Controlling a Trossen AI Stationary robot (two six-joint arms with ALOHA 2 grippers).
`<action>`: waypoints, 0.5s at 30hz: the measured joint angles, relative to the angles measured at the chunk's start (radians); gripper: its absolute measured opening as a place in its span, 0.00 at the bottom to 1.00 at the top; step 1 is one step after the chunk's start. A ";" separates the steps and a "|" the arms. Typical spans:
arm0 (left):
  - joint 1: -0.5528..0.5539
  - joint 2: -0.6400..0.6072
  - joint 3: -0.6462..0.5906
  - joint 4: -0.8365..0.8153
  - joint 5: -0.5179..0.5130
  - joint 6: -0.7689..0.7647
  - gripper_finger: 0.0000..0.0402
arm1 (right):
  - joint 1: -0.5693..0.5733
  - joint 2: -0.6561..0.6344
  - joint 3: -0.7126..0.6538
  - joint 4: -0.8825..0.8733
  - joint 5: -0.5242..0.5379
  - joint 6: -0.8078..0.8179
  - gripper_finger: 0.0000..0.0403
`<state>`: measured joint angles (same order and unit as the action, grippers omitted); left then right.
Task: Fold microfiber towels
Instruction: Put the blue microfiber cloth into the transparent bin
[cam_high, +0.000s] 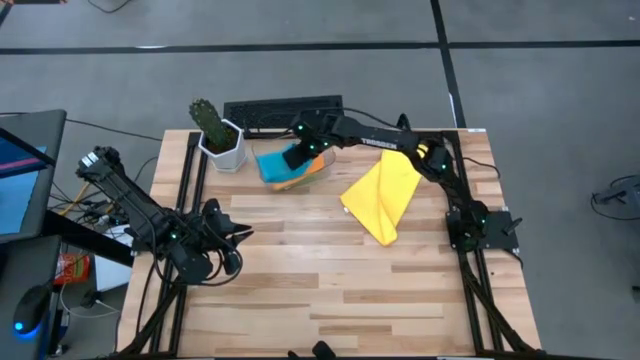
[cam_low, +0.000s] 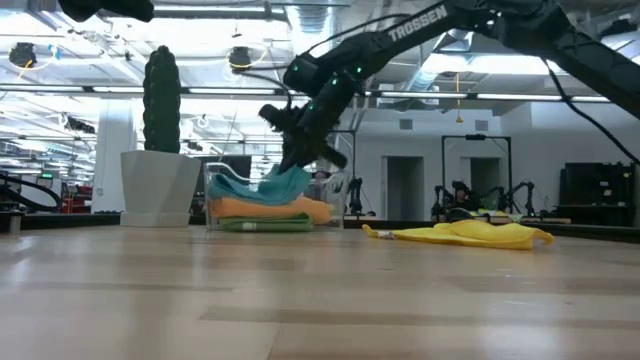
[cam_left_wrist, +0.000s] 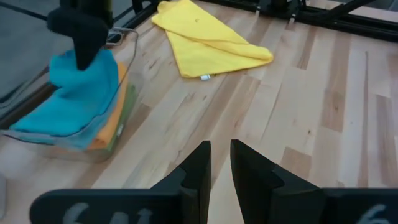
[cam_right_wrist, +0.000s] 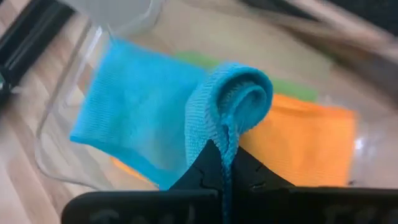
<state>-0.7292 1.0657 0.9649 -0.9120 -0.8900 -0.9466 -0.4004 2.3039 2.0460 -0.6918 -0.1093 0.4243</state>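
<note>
A clear plastic bin (cam_high: 322, 170) stands at the table's far middle with three towels stacked in it: green (cam_low: 265, 225) at the bottom, orange (cam_low: 270, 208) above it, light blue (cam_right_wrist: 137, 118) on top. My right gripper (cam_right_wrist: 224, 158) reaches into the bin from the right and is shut on the light blue towel. The yellow towel (cam_high: 383, 195) lies loosely folded over on the table, right of the bin. My left gripper (cam_left_wrist: 221, 149) hovers over the table's near left, fingers almost together, holding nothing. My right gripper pinches a bunched fold of the light blue towel (cam_right_wrist: 233, 134) between its two fingers, several layers thick. The fingers slant down from above and from the table's right. The fold curls over just past the fingertips. The rest of the towel lies slack on the orange towel (cam_right_wrist: 305, 143).
A potted cactus in a white pot (cam_high: 218, 135) stands left of the bin, and a dark keyboard (cam_high: 285, 112) lies behind it at the far edge. Bare wood stretches across the middle and near side of the table (cam_high: 330, 290).
</note>
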 joint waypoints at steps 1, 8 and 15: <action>0.000 0.000 0.000 -0.002 -0.007 0.000 0.13 | 0.001 -0.012 0.000 -0.011 0.020 -0.005 0.05; 0.000 0.000 0.000 -0.015 -0.040 0.000 0.13 | 0.000 -0.027 0.002 -0.065 0.091 0.023 0.10; 0.000 0.000 0.000 -0.015 -0.040 -0.025 0.13 | 0.008 -0.027 0.002 -0.093 0.153 -0.034 0.22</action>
<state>-0.7288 1.0657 0.9653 -0.9268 -0.9298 -0.9721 -0.3929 2.2768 2.0483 -0.7853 0.0436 0.3902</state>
